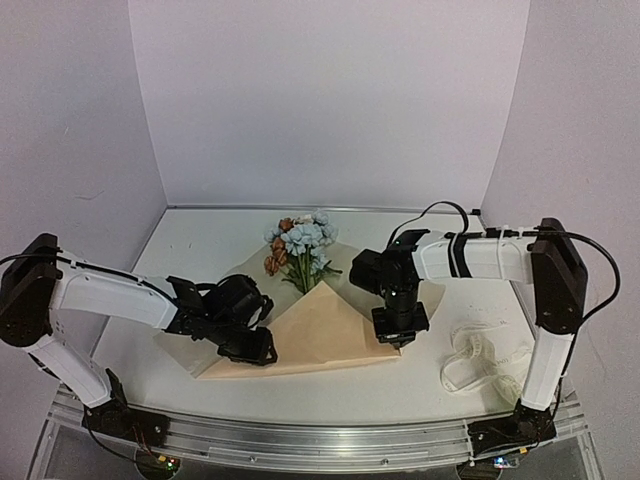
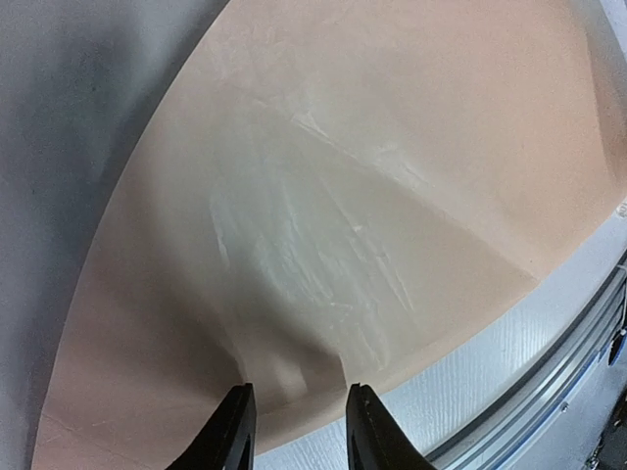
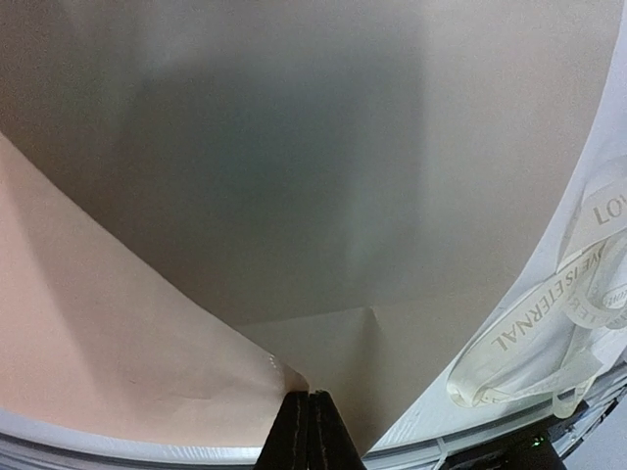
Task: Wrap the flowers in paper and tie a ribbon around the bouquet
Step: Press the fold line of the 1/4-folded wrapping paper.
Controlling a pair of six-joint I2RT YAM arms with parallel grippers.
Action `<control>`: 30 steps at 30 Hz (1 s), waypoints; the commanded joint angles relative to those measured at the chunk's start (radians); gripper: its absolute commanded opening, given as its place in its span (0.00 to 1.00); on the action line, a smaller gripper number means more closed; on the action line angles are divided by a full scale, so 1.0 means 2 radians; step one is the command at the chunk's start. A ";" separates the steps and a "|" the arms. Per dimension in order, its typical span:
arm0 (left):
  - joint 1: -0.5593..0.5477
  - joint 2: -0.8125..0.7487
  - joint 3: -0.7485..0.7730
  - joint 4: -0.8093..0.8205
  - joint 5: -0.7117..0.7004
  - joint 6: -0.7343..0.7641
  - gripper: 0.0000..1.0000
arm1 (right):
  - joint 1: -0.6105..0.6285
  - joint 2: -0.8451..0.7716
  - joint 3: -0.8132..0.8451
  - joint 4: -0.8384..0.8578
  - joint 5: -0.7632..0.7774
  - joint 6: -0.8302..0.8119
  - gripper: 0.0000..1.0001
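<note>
Barely underway, paper (image 1: 320,330) lies part-folded below flowers (image 1: 300,243) at twelve o'clock, ribbon (image 3: 534,323) loose at four; left gripper (image 2: 299,397) apart, right gripper (image 3: 310,399) pinching paper's corner.

Right jaws closed, tips apparently touching the paper (image 3: 147,323) fold; ribbon (image 3: 549,304) lies beside.
</note>
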 commanded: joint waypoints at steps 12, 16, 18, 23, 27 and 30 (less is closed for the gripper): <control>0.000 0.044 -0.044 0.005 -0.043 -0.055 0.18 | -0.005 -0.055 -0.036 0.030 0.021 -0.080 0.59; 0.000 0.046 -0.044 0.002 -0.046 -0.059 0.17 | -0.003 -0.085 -0.060 0.088 -0.043 -0.112 0.62; 0.001 0.046 -0.041 -0.004 -0.047 -0.060 0.17 | 0.009 -0.094 -0.066 0.112 -0.064 -0.119 0.56; 0.004 0.041 -0.043 -0.009 -0.062 -0.064 0.16 | 0.058 -0.088 -0.064 0.161 -0.072 -0.123 0.44; 0.006 0.040 -0.043 -0.014 -0.065 -0.064 0.16 | 0.077 -0.053 -0.061 0.224 -0.088 -0.092 0.37; 0.006 0.039 -0.044 -0.016 -0.065 -0.066 0.16 | 0.087 -0.033 -0.066 0.262 -0.074 -0.087 0.36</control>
